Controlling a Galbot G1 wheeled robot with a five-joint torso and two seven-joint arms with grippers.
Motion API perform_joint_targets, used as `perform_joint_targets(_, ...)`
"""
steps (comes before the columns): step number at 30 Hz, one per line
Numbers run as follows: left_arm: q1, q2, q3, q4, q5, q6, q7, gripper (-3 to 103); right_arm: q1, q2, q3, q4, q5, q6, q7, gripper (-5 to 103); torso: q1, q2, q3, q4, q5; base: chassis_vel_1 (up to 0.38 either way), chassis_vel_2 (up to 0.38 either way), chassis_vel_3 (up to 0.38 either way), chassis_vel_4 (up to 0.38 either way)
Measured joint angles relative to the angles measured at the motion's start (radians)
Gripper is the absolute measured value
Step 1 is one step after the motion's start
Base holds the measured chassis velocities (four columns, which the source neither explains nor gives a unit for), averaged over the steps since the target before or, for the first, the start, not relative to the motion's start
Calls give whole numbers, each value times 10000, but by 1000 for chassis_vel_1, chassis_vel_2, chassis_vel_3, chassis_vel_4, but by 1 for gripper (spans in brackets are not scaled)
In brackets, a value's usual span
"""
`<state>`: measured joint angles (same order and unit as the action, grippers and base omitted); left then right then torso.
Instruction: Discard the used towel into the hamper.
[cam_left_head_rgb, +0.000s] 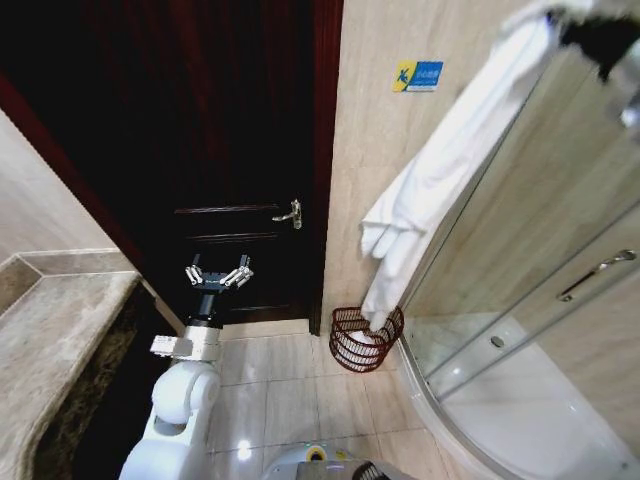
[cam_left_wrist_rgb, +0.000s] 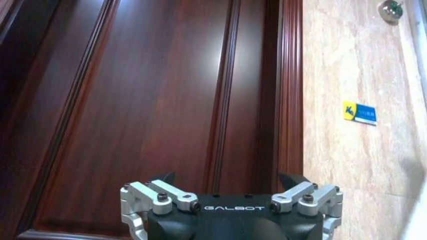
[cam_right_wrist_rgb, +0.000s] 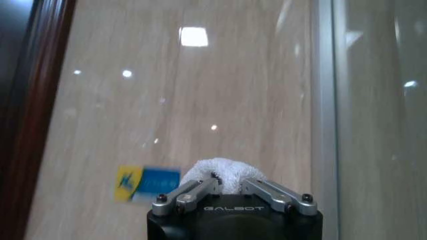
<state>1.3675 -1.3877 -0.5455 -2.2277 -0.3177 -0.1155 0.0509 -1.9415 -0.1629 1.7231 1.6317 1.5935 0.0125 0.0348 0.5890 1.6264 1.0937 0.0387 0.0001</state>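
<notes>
A long white towel hangs from the top right down along the beige wall. My right gripper holds its upper end high up. In the right wrist view that gripper is shut on a bunch of the towel. The towel's lower end reaches the open top of the hamper, a small dark reddish-brown wire basket on the floor in the corner by the shower. My left gripper stands open and holds nothing in front of the dark door, well left of the hamper; the left wrist view shows it facing the door.
A dark wooden door with a metal handle is ahead. A blue sign is on the wall. The curved glass shower enclosure with its bar handle is at the right. A marble counter is at the left.
</notes>
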Motion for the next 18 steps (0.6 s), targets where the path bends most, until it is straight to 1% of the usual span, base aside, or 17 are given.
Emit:
perform_joint_targets(4,-46,24,19,-11,10,41,-1,100,-547,447,-154,565,-331,35,-219,2,1,0,1,5,-1,0,0,0,0)
perform_joint_targets(11,156,-69,-57,-29,34,-56,-3,100,-979,688,-308,1081,-434,83,-282,2,1,-1,1,5,-3,0,0,0,0)
perform_joint_targets(14,206,-112,-86,-21,43,-107,-4,100,-1004,773,-335,1211,-444,75,-281,2,1,-1,1,6,-3,0,0,0,0)
perform_joint_targets(15,249,-135,-102,-13,44,-141,-5,100,-976,926,-367,1354,-470,-24,-276,2,1,0,0,6,-3,0,0,0,0)
perform_joint_targets(18,258,-160,-99,17,54,-198,-7,100,-848,1068,-406,1488,-481,-180,-274,2,1,-1,1,4,1,0,0,0,0)
